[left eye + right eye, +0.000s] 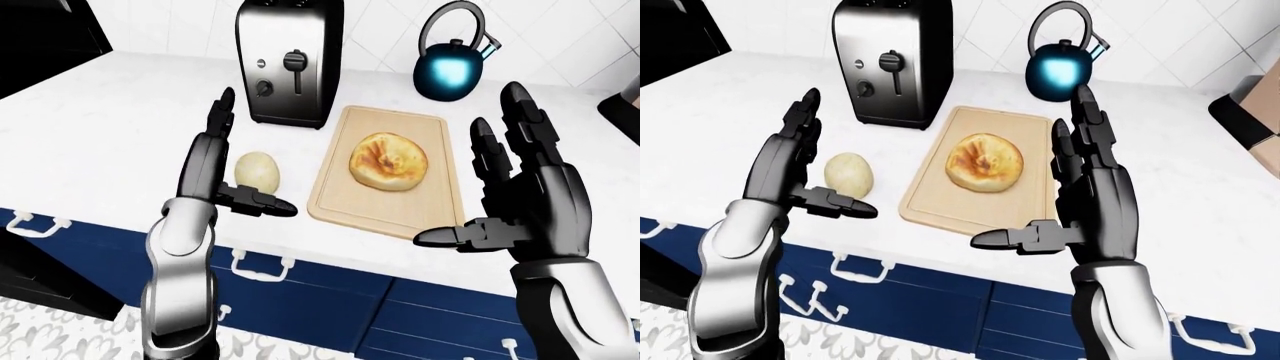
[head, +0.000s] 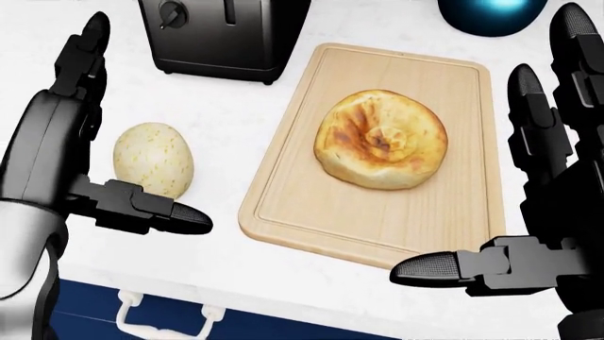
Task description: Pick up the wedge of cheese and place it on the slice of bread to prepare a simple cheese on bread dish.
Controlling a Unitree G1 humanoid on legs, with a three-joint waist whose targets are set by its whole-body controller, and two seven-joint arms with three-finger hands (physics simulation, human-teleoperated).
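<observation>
The cheese (image 2: 154, 159) shows as a pale, speckled, egg-shaped lump lying on the white counter, just left of the wooden cutting board (image 2: 311, 212). The bread (image 2: 380, 139) is a round, browned bun near the board's middle. My left hand (image 2: 141, 124) is open; its palm stands at the cheese's left and its thumb reaches under the cheese's lower edge in the head view. I cannot tell whether it touches. My right hand (image 1: 470, 165) is open and empty, held upright by the board's right edge.
A steel toaster (image 1: 290, 64) stands above the board's upper left corner in the left-eye view. A blue kettle (image 1: 452, 71) stands to its upper right. A dark object (image 1: 622, 105) sits at the right edge. Blue drawers (image 1: 300, 292) run below the counter's edge.
</observation>
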